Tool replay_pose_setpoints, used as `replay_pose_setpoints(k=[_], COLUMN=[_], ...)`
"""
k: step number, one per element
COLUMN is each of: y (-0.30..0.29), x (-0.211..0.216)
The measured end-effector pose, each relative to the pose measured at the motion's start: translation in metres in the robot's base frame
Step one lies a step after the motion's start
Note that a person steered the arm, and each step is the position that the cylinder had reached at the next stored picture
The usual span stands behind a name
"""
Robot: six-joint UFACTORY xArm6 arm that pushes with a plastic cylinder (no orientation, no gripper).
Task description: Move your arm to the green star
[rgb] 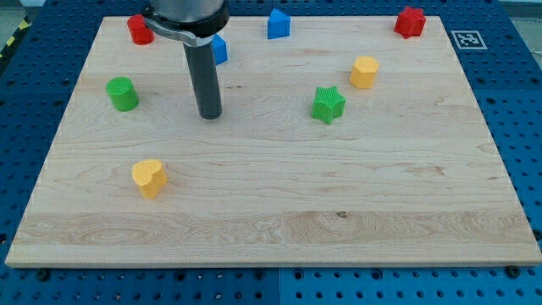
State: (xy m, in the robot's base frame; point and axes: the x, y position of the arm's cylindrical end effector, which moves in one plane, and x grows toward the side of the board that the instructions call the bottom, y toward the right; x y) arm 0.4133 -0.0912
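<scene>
The green star (pixel 328 104) sits on the wooden board (pixel 279 203), right of centre in the upper half. My tip (pixel 209 114) rests on the board well to the star's left, at about the same height in the view. The rod rises from it to the view's top. A blue block (pixel 220 48) lies just behind the rod, partly hidden by it.
A green cylinder (pixel 123 93) stands left of my tip. A yellow heart (pixel 150 178) lies lower left. A yellow block (pixel 365 72) sits up and right of the star. A red block (pixel 140 30), a blue block (pixel 279 24) and a red block (pixel 410 22) line the top edge.
</scene>
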Motion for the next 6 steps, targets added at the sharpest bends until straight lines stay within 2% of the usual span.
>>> replay_pose_setpoints(k=[2,3,4,6], y=[0.0,0.014,0.044,0.141], x=[-0.011,-0.032,-0.06,-0.06])
